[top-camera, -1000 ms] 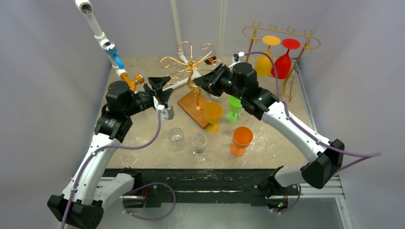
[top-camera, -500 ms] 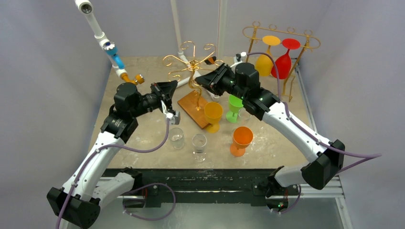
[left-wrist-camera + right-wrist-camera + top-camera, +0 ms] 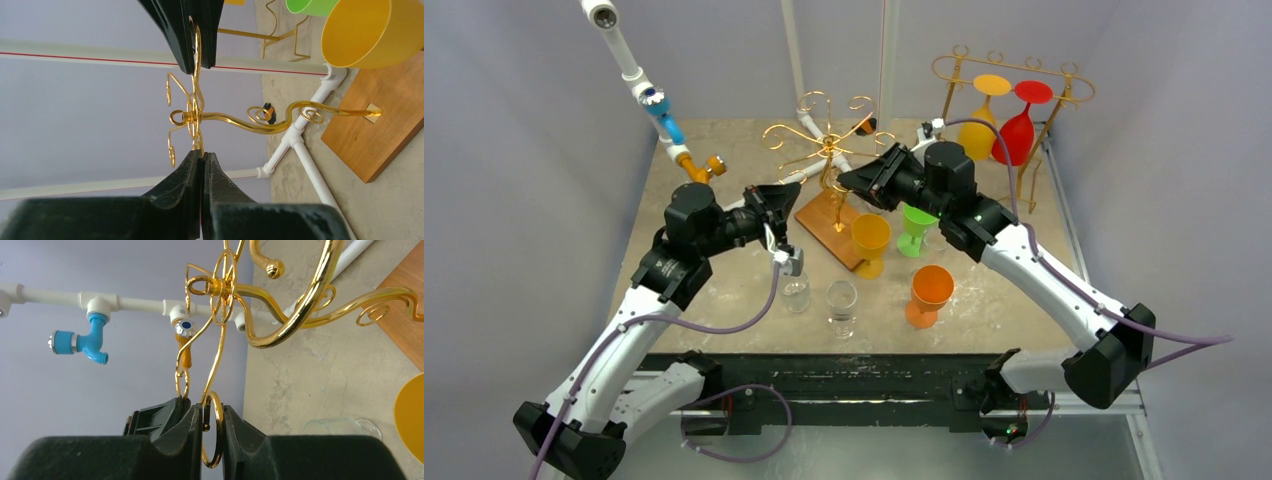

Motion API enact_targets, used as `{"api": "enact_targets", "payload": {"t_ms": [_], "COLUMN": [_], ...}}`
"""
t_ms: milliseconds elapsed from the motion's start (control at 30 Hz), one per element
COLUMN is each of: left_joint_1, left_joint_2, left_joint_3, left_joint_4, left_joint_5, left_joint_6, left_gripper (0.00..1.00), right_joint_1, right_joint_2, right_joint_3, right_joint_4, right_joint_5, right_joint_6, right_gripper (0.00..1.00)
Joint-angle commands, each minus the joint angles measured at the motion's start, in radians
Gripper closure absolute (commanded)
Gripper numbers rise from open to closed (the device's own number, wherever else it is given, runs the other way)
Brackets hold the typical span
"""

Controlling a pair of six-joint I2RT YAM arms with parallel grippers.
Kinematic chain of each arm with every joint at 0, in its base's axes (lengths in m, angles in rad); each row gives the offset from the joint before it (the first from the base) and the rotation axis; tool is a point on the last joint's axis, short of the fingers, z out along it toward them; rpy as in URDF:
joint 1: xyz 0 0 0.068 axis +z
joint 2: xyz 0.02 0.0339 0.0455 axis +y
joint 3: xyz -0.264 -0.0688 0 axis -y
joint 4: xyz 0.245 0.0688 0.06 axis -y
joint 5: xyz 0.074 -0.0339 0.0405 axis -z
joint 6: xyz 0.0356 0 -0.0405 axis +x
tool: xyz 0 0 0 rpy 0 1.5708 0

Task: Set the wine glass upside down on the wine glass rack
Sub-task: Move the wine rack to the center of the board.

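Observation:
A gold tree-shaped rack (image 3: 828, 147) stands on a wooden base (image 3: 829, 225) at mid-table. Yellow (image 3: 870, 240), green (image 3: 914, 225) and orange (image 3: 930, 295) wine glasses stand upright near it, none held. My right gripper (image 3: 842, 181) is shut on a ring-shaped curl (image 3: 216, 430) of that rack (image 3: 222, 287). My left gripper (image 3: 786, 192) is shut, its tips (image 3: 202, 154) touching another curl of the rack (image 3: 235, 120); I cannot tell whether the wire is pinched. The right gripper's fingers (image 3: 180, 25) show at the top of the left wrist view.
Two clear glasses (image 3: 794, 288) (image 3: 841, 305) stand upright in front of the left gripper. A gold bar rack (image 3: 1014, 75) at the back right holds a yellow glass (image 3: 976, 130) and a red glass (image 3: 1016, 130) upside down. A white pipe with a blue tap (image 3: 662, 115) runs along the back left.
My left gripper has shut and moved right, up to the gold rack's curl. The right gripper, still on its curl, has shifted slightly right and the rack's top has moved with it.

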Motion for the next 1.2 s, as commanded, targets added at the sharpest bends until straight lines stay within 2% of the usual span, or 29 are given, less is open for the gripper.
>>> {"api": "enact_targets", "payload": {"t_ms": [0,600,667,833,900,1033,1167], "left_joint_1": [-0.023,-0.033,-0.033,-0.033,-0.032,-0.033,-0.033], "left_joint_2": [-0.046,-0.057,-0.066,-0.099,-0.120,-0.147,-0.113], "left_joint_3": [0.069,0.146,0.149,0.138,0.119,0.077,0.133], "left_joint_4": [0.149,0.183,0.166,0.027,-0.012,0.040,0.080], "left_joint_5": [0.053,0.056,0.061,0.068,0.070,0.079,0.069], "left_joint_6": [0.006,-0.074,-0.073,-0.059,-0.054,-0.076,-0.170], "left_gripper": [1.00,1.00,1.00,1.00,1.00,1.00,1.00], "right_joint_1": [-0.011,-0.013,-0.014,-0.017,-0.020,-0.028,-0.032], "right_joint_2": [-0.004,-0.015,-0.016,-0.030,-0.035,-0.041,-0.042], "right_joint_3": [-0.042,-0.081,-0.081,-0.088,-0.097,-0.105,-0.095], "right_joint_4": [-0.048,-0.057,-0.066,-0.092,-0.098,-0.101,-0.109], "right_joint_5": [0.005,-0.021,-0.023,-0.017,-0.017,-0.018,-0.019], "right_joint_6": [-0.047,-0.051,-0.057,-0.081,-0.084,-0.087,-0.091], "right_gripper": [0.96,0.97,0.96,0.83,0.81,0.82,0.82]}}
